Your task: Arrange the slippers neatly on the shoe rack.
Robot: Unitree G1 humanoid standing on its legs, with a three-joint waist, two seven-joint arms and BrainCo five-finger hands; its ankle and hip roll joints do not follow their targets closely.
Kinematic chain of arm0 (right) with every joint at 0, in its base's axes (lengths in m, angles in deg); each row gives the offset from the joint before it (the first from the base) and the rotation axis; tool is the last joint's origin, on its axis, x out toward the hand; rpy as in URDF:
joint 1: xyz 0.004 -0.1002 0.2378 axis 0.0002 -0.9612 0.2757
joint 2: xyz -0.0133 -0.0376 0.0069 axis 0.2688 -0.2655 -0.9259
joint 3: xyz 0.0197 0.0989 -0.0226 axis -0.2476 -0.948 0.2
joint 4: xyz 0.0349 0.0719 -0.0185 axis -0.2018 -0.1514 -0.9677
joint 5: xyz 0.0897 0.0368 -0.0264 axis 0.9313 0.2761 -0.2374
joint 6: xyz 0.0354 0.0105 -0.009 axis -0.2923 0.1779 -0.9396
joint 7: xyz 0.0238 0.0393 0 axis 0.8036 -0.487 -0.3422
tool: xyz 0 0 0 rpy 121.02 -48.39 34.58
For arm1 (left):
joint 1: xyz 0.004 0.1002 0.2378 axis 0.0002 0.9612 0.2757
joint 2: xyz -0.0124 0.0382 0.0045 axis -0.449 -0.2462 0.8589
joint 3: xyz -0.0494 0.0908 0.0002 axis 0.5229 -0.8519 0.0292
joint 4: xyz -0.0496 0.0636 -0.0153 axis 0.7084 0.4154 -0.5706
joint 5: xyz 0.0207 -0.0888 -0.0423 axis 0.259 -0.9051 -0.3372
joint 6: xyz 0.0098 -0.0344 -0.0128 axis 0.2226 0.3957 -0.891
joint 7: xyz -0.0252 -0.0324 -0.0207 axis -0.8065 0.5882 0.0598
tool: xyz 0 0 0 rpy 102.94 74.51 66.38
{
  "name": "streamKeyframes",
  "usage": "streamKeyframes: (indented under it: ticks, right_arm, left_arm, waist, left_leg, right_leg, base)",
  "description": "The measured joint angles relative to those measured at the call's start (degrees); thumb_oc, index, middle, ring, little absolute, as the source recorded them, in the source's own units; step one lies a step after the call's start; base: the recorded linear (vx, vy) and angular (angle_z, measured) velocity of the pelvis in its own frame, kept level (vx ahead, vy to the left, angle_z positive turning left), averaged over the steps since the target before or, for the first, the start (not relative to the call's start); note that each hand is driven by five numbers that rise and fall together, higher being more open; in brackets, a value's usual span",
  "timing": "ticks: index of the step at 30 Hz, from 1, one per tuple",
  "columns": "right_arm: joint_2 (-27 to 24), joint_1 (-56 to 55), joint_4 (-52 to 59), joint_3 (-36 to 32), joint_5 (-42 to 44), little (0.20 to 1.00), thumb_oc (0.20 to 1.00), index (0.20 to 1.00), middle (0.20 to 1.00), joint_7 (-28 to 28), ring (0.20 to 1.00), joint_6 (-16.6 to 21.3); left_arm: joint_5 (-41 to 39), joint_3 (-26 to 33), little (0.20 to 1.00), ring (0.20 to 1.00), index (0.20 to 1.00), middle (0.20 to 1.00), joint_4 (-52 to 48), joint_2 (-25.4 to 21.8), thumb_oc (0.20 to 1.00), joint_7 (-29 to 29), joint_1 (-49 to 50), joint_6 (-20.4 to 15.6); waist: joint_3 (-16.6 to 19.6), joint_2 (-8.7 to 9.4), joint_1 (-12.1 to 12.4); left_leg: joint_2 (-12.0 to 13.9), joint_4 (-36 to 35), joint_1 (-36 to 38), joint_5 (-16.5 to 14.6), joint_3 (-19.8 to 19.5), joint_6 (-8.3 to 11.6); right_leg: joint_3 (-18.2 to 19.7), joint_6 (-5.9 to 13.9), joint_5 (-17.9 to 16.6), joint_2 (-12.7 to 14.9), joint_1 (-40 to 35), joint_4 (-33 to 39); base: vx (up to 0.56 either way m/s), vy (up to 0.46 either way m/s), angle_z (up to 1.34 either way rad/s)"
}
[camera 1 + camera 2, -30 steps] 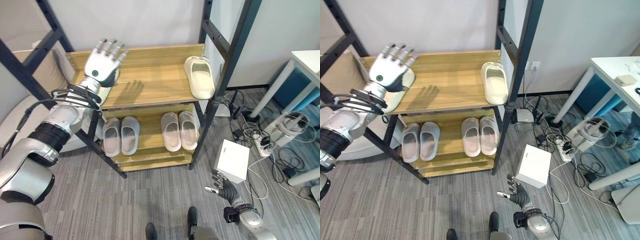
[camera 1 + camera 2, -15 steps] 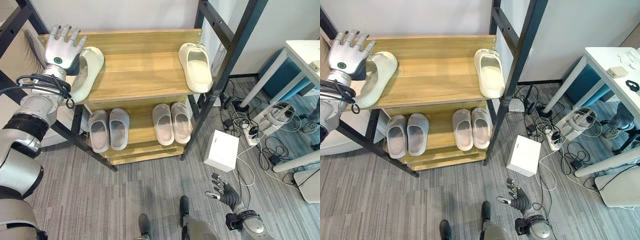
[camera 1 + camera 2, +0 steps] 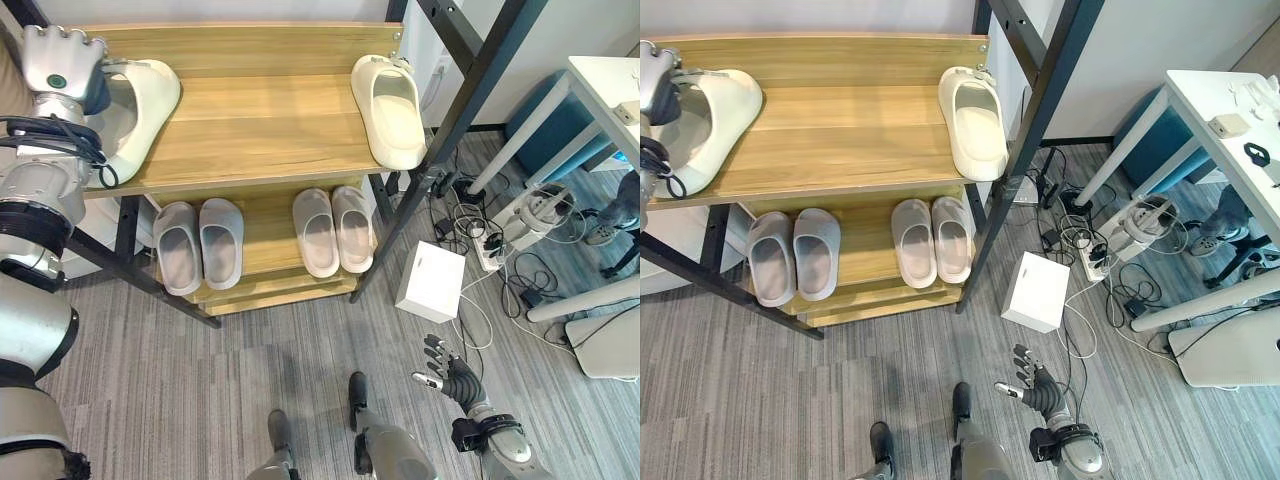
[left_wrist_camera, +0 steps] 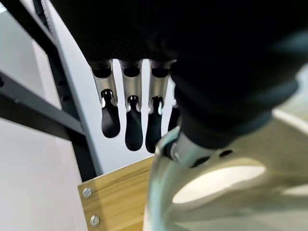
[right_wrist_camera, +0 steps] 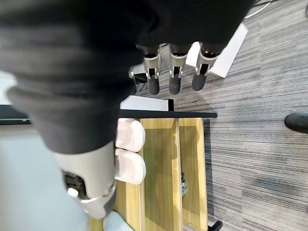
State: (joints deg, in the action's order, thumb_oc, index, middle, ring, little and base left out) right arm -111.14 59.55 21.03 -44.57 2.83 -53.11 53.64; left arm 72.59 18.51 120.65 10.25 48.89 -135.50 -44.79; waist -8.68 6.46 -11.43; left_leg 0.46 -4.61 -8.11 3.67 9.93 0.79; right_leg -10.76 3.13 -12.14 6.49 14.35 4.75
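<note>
Left hand [image 3: 62, 62] fingers [image 4: 132, 126] are closing at the heel end of the cream slipper [image 3: 135, 110], thumb sitting on the slipper's strap rim, so hand is curling round it; slipper lies directly under and in front of the fingers, touching at the thumb side at least. That slipper sits tilted at the left edge of the top shelf [image 3: 260, 125], toe toward the front left corner. Its partner, the second cream slipper [image 3: 388, 108], lies at the right edge of the same shelf, well apart. Lower shelf [image 3: 265, 240] holds a grey pair [image 3: 198, 243] and a pinkish pair [image 3: 327, 229], each side by side already. Slippers look like light moulded foam, a bit squashy, fairly grippy, not fragile; best hold probably the strap arch or pinching the side wall at the heel. Right hand [image 3: 448, 375] hangs low over the floor [image 3: 200, 400] near a white box [image 3: 431, 282], fingers relaxed, holding nothing
</note>
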Motion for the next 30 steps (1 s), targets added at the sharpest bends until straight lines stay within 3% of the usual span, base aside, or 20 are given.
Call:
streamKeyframes:
  ticks: [5,11,15,18,24,30]
  right_arm:
    - [0.0,0.1,0.2,0.0,0.0,1.000,1.000,1.000,1.000,-0.1,1.000,0.0]
    - [0.0,0.3,0.2,0.0,0.0,1.000,1.000,1.000,1.000,-0.2,1.000,0.0]
    - [0.2,0.9,0.2,0.0,0.0,1.000,1.000,1.000,1.000,-0.2,1.000,0.0]
    - [0.4,0.9,0.2,0.2,0.0,1.000,1.000,1.000,1.000,0.0,1.000,0.0]
    - [0.4,1.1,0.2,0.1,0.0,1.000,1.000,1.000,1.000,0.5,1.000,-0.1]
    - [0.2,1.0,0.4,0.0,0.0,1.000,1.000,1.000,1.000,0.7,1.000,-0.3]
  left_arm:
    - [-0.6,0.0,0.200,0.200,0.200,0.200,-0.6,-0.1,0.200,-0.1,-0.6,-0.1]
    - [-1.6,-0.1,0.200,0.200,0.200,0.200,-1.8,0.4,0.200,-0.2,-0.6,0.1]
    - [-1.5,-0.3,0.200,0.200,0.200,0.200,-7.9,1.3,0.200,0.2,-0.5,0.0]
    - [-0.7,-0.2,0.200,0.200,0.200,0.200,-13.5,4.4,0.200,0.3,-0.4,-0.4]
    - [1.1,-0.3,0.200,0.200,0.200,0.200,-15.4,10.4,0.200,0.6,-0.4,-0.6]
    - [1.3,-0.6,0.200,0.200,0.200,0.200,-15.6,12.2,0.200,1.4,-0.4,-0.6]
  waist:
    - [-0.3,0.60,0.0]
    - [-0.3,0.57,0.5]
    - [-0.3,0.50,0.9]
    - [-0.5,-0.05,0.7]
    - [-1.0,-1.99,-0.1]
    - [-0.7,-3.89,-1.0]
  left_leg:
    - [-0.1,0.0,-0.1,-0.1,0.1,0.03]
    - [0.0,0.0,-0.2,-0.1,-0.1,0.02]
    - [-0.1,0.0,-0.3,0.1,-0.9,-0.04]
    - [-0.1,0.0,-0.1,0.3,-1.6,-0.08]
    - [-0.1,0.0,1.6,0.3,-1.3,-0.06]
    - [0.3,0.0,2.6,0.3,0.4,0.02]
  right_leg:
    - [0.0,1.07,0.9,0.2,0.1,0.1]
    - [-0.2,0.35,0.3,0.4,0.1,0.0]
    - [-0.7,0.13,0.2,0.5,-0.1,0.0]
    - [-1.7,0.13,0.2,0.7,-0.7,0.0]
    - [-1.6,0.11,0.2,0.6,-2.2,0.0]
    - [-0.2,0.15,1.0,0.1,-2.4,0.3]
  base:
    - [0.00,0.000,0.00]
    - [-0.01,-0.014,0.01]
    - [-0.02,-0.063,0.10]
    - [-0.02,-0.091,0.10]
    - [-0.02,-0.101,-0.03]
    - [0.01,-0.103,-0.13]
